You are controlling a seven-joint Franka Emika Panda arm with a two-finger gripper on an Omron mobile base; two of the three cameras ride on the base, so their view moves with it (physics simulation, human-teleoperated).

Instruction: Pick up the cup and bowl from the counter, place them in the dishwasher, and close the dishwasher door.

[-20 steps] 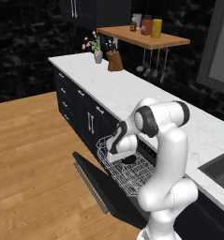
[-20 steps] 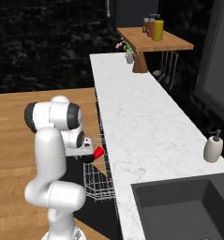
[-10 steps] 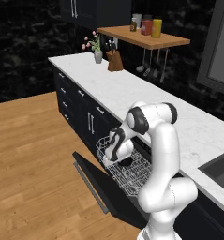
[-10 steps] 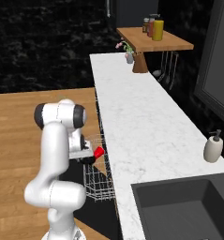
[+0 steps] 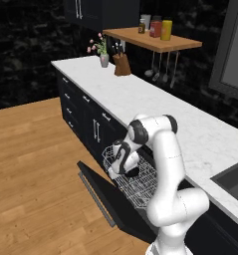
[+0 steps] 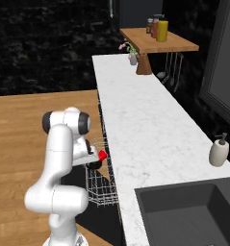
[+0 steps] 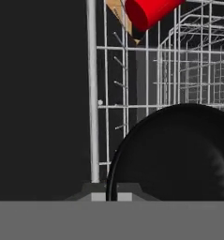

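Note:
In the hand view the black bowl (image 7: 179, 154) hangs roughly level right before the camera, its rim caught between my gripper's (image 7: 106, 194) fingertips. The red cup (image 7: 151, 11) lies on its side further along the white wire rack (image 7: 146, 75). From the left base view my gripper (image 5: 121, 167) is low inside the rack (image 5: 143, 187) of the dishwasher, shut on the bowl (image 5: 134, 172). The dishwasher door (image 5: 108, 191) lies dropped open over the floor. The right base view shows the cup (image 6: 102, 155) beside my hand, under the edge of the counter (image 6: 135, 120).
A sink (image 6: 193, 211) and a beige soap dispenser (image 6: 219, 151) sit at the counter's near end. At the far end stand a knife block (image 5: 122, 64) and a flower vase (image 5: 104, 57), under a wooden shelf (image 5: 150, 40). Open wooden floor (image 5: 36, 164) lies left of the door.
My arm has swung a little to the left and the hand has sunk slightly lower into the rack, with the bowl still held. The cup has stayed put.

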